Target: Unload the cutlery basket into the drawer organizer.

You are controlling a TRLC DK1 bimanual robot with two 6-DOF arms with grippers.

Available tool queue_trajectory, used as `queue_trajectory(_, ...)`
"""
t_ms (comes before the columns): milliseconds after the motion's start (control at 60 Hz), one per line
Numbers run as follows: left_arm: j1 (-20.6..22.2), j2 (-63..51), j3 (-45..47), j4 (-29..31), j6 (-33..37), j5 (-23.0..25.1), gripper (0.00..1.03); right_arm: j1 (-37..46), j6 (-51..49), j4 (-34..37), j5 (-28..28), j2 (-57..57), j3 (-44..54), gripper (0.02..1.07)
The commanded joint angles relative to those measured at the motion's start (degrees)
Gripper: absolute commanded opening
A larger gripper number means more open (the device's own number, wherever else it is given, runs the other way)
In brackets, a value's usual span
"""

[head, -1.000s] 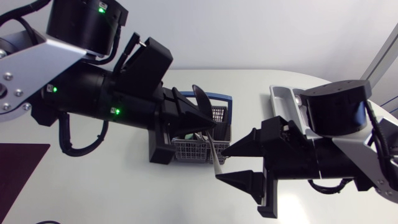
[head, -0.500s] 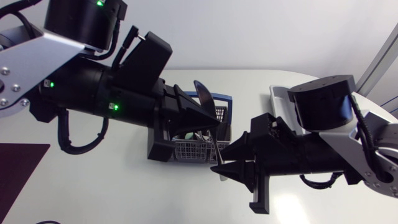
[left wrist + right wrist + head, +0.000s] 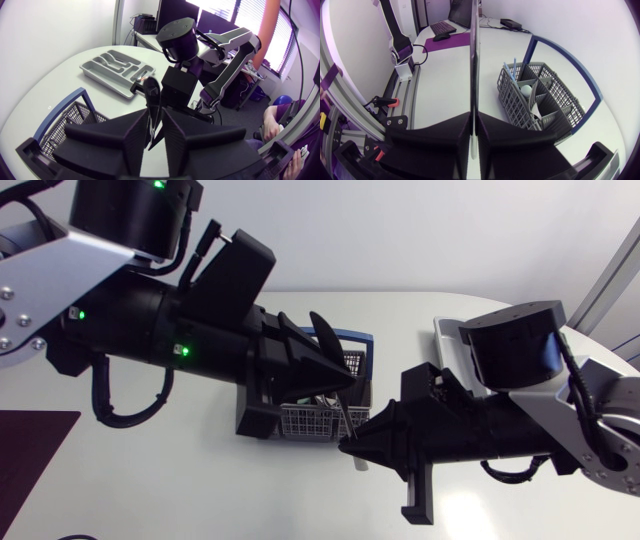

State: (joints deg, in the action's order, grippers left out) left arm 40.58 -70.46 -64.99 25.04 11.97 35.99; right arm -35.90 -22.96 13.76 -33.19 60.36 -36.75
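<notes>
Right claw (image 3: 348,443), level, newly tight on spoon (image 3: 325,338)

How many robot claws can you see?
2. The left gripper is above the basket, open around a spoon near its bowl. The right gripper is just beside the basket, pinching the same spoon's handle lower down. No more seem hidden.

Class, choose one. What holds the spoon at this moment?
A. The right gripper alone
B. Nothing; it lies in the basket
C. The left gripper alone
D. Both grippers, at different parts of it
A: the left gripper is open around the spoon just below its bowl, and the right gripper is shut on the far end of the handle. Only the right wrist view shows the spoon pinched between that gripper's own fingers.
</notes>
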Motion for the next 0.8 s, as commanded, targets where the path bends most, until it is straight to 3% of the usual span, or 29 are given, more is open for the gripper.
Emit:
queue_trajectory(0, -0.32, -0.12, -2.07, 0.54, -0.80, 0.49, 0.52, 0.30, -0.24, 0.22, -0.21, 0.20, 0.19, 0.08)
queue_trajectory(83, -0.59, -0.03, -2.16, 2.56, 0.43, 0.49, 0.66, 0.92, -0.07, 0.22, -0.21, 0.02, 0.54, 0.08)
queue_trajectory(133, -0.76, 0.14, -2.07, 3.44, 1.22, 0.49, 0.69, 1.89, 0.02, 0.22, -0.21, -0.33, 0.72, 0.08)
queue_trajectory(417, -5.68, 5.24, -2.51, 4.58, 1.92, 0.49, 0.72, 8.21, 0.20, 0.48, 0.32, -2.44, 1.77, 0.08)
queue_trajectory(600, -12.80, 7.00, -2.33, 6.16, 3.24, 0.49, 0.71, 18.94, -0.07, 0.92, 1.29, -4.20, 1.51, 0.08)
queue_trajectory(683, -18.17, 6.91, -0.57, 6.52, 5.52, 0.40, 0.71, 26.14, -1.47, 1.62, 1.46, -3.93, 1.07, 0.08)
queue_trajectory(783, -20.63, 6.47, 1.53, 6.60, 8.69, -1.89, 0.71, 33.53, -3.32, 2.24, 1.46, -2.53, 0.19, 0.08)
